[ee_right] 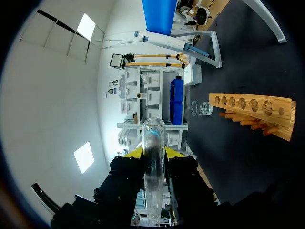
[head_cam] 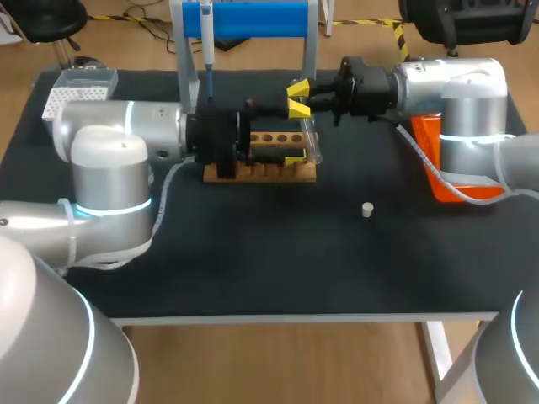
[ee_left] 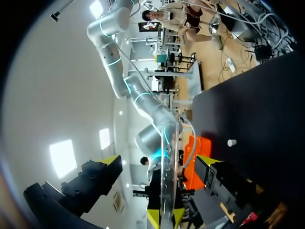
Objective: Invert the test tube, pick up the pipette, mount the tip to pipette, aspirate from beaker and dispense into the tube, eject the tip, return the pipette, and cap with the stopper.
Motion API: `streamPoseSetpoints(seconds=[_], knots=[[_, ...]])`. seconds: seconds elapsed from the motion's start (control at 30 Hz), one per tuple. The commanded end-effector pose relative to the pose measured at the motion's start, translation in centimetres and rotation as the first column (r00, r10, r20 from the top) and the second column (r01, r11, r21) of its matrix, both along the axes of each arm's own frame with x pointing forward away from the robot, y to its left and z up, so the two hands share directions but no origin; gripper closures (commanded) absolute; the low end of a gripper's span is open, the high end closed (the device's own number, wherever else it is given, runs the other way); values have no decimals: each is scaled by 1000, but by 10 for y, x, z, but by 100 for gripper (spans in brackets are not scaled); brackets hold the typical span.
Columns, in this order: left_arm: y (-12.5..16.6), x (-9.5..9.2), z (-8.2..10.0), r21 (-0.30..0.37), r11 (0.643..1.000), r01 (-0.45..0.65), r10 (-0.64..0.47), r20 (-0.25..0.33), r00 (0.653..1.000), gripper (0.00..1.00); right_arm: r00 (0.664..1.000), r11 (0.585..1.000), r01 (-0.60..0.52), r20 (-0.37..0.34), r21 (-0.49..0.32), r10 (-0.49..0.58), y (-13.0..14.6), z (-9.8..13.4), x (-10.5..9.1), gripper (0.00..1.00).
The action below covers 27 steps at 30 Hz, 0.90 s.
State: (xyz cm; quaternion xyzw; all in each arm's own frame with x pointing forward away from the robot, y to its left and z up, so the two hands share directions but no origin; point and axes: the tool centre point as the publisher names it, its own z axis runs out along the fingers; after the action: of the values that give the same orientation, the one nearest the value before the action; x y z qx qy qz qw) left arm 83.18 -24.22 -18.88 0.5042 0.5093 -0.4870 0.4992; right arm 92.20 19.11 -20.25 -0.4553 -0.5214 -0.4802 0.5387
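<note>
My right gripper (head_cam: 296,98) (ee_right: 153,155) is shut on the clear test tube (head_cam: 310,135) (ee_right: 153,143), above the right end of the wooden rack (head_cam: 261,171) (ee_right: 252,107). My left gripper (head_cam: 282,135) (ee_left: 158,160) stands wide open over the rack, its fingers on either side of the tube (ee_left: 167,176) without touching it. The pipette (head_cam: 207,42) hangs on the blue-topped stand (head_cam: 253,17) behind the rack. A small white stopper (head_cam: 367,209) (ee_left: 231,142) lies on the mat. A small clear beaker (ee_right: 202,109) stands beyond the rack.
A white tip box (head_cam: 80,88) sits at the far left corner. An orange container (head_cam: 438,160) (ee_left: 193,157) stands at the right, under my right arm. Black mat (head_cam: 278,252) stretches from the rack to the table's front edge.
</note>
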Motion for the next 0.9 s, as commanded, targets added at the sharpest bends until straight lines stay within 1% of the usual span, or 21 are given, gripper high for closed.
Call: streamPoseSetpoints(seconds=[0.03, 0.17, 0.2, 0.43, 0.9], knots=[[-10, 1, -5, -8, 1000, -6, 6, 6, 1000, 0, 1000, 1000, -2, 0, -3, 2, -1, 1, 0, 100], [-14, 0, -6, -2, 1000, 3, -3, 14, 1000, 0, 1000, 1000, -2, 0, -3, 2, -1, 1, 0, 100], [-15, 0, -6, 9, 1000, 0, 0, 18, 1000, 0, 1000, 1000, -2, 0, -3, 2, -1, 1, 0, 100], [-16, -1, -4, 1, 1000, 1, -1, 45, 999, 0, 1000, 1000, -2, 0, -3, 2, -1, 1, 0, 100], [-18, -3, -5, 19, 1000, 12, -13, 41, 999, 0, 1000, 1000, -2, 0, -3, 2, -1, 1, 0, 100]])
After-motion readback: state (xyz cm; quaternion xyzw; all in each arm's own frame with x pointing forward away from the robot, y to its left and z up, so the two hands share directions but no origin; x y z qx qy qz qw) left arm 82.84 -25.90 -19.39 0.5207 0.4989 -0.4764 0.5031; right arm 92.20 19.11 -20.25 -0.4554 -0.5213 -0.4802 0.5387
